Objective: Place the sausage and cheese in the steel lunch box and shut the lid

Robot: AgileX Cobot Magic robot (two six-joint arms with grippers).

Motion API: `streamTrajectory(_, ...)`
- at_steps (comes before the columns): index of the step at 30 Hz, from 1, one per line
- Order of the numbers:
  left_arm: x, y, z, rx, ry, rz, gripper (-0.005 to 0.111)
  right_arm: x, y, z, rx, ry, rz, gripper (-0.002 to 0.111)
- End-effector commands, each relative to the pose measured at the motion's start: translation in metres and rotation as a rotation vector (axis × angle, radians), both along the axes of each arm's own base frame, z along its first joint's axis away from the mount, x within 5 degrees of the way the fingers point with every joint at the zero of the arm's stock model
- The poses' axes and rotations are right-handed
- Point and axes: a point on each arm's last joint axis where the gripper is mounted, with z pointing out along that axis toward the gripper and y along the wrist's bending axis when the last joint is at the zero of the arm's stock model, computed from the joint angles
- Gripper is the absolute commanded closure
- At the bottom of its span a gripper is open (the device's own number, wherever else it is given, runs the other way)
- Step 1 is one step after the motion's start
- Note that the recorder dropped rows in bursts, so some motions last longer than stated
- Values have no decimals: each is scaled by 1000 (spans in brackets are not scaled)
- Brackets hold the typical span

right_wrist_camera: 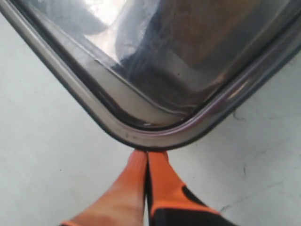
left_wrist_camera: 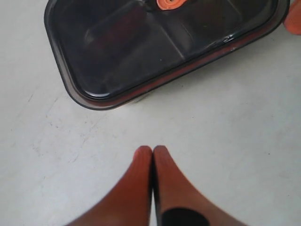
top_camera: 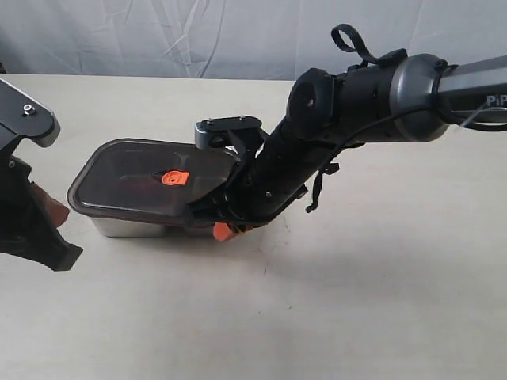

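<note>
Steel lunch box [top_camera: 119, 228] standing on the table [top_camera: 356, 301], left of centre in the exterior view, with the dark translucent lid [top_camera: 139, 170] laid over it and covering the whole opening. The long axis of box and lid runs roughly left to right in that view, the orange valve tab [top_camera: 172, 179] facing up near the lid's middle. Through the lid the left wrist view shows the divider [left_wrist_camera: 164, 40] crossing the short way and a dim reddish shape in one compartment, probably the sausage [left_wrist_camera: 113, 33]; the cheese cannot be made out with certainty. A thin reddish line of seal rim [left_wrist_camera: 211, 51] shows along one lid edge, so the lid may not be pressed fully home; the pictures do not settle this. The right gripper [right_wrist_camera: 147, 155] has its fingers clenched together on nothing, their tips touching the lid's rounded near right corner; closed jaws make a single blunt point, suited, by judgement, to pushing that corner down or nudging the lid square. The left gripper [left_wrist_camera: 152, 153], likewise clenched and empty, hangs over bare table off the box's left end, clear of the lid, apparently parked where it does not obstruct the other arm.
</note>
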Motion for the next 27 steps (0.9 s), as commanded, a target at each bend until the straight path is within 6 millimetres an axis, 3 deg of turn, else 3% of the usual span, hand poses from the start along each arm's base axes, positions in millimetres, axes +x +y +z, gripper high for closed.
streamTrajectory(1,-1,1,1,-9,-2,5,106,3,1,1,19,-35,-24,108)
streamTrajectory(8,-1,1,1,-13,2,24,106,10,-7,-3,-79,-104,-68,108)
streamTrajectory(13,0,1,1,-12,-11,21,106,2,-9,-3,-101,-7,-58,108)
streamTrajectory(27,1,0,2,-16,-20,18,106,9,-1,1,2,-67,-99,108)
